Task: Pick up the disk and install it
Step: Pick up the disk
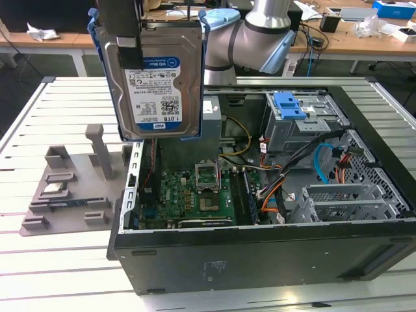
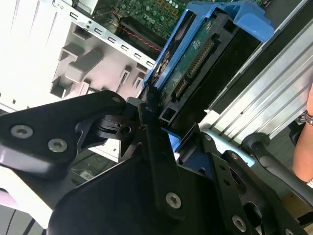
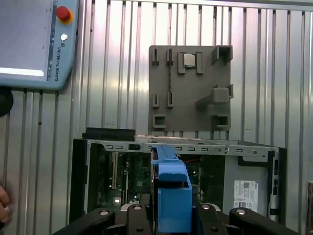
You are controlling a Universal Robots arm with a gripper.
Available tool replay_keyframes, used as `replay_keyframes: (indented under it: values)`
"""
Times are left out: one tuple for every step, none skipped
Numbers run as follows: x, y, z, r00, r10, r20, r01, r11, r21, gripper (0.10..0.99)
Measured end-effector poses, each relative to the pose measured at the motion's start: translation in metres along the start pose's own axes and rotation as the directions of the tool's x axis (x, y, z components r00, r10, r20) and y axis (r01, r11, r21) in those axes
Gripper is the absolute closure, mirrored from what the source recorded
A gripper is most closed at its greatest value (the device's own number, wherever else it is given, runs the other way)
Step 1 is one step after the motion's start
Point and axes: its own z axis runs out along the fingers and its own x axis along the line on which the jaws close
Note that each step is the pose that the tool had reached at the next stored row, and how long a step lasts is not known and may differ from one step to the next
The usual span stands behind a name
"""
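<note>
Slatted metal worktop, open computer case, disk lifted clear.
Gripper is clamped on the disk, which hangs upright at the exterior view's upper left, above the case's edge: the carrying step, I judge. Seating it likely calls for lining up with the drive cage at upper right; cables crowd nearby.

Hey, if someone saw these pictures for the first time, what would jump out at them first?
The disk, held upright by the gripper over the open case, near the exterior view's top left. Then the green motherboard inside the case, and the grey holder on the table beside it, toward that view's left.
</note>
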Motion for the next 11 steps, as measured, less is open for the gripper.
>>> replay_keyframes:
  values:
    - [0.0009,0.0,0.0001,1.0,0.0,0.0,0.0,1.0,0.0,0.718]
    - [0.0018,0.0001,0.0001,1.0,0.0,-0.0001,0.0,1.0,0.0,0.718]
    - [0.0033,0.0001,0.0002,1.0,0.0,0.0,0.0,1.0,0.0,0.718]
    - [0.0057,0.0002,0.0004,1.0,0.0,0.0,0.0,1.0,0.0,0.718]
    - [0.0074,0.0002,0.0005,1.0,0.0,0.0,0.0,1.0,0.0,0.718]
    - [0.0083,0.0003,0.0005,1.0,0.0,-0.0001,0.0,1.0,0.0,0.718]
    - [0.0097,0.0003,0.0005,1.0,0.0,0.0,0.0,1.0,0.0,0.718]
    - [0.0116,0.0004,0.0006,1.0,0.0,0.0,0.0,1.0,0.0,0.718]
    - [0.0124,0.0004,0.0006,1.0,0.0,0.0,0.0,1.0,0.0,0.718]
    - [0.0133,0.0005,0.0006,1.0,0.0,-0.0001,0.0,1.0,0.0,0.718]
    - [0.0149,0.0006,0.0006,1.0,0.0,0.0,0.0,1.0,0.0,0.718]
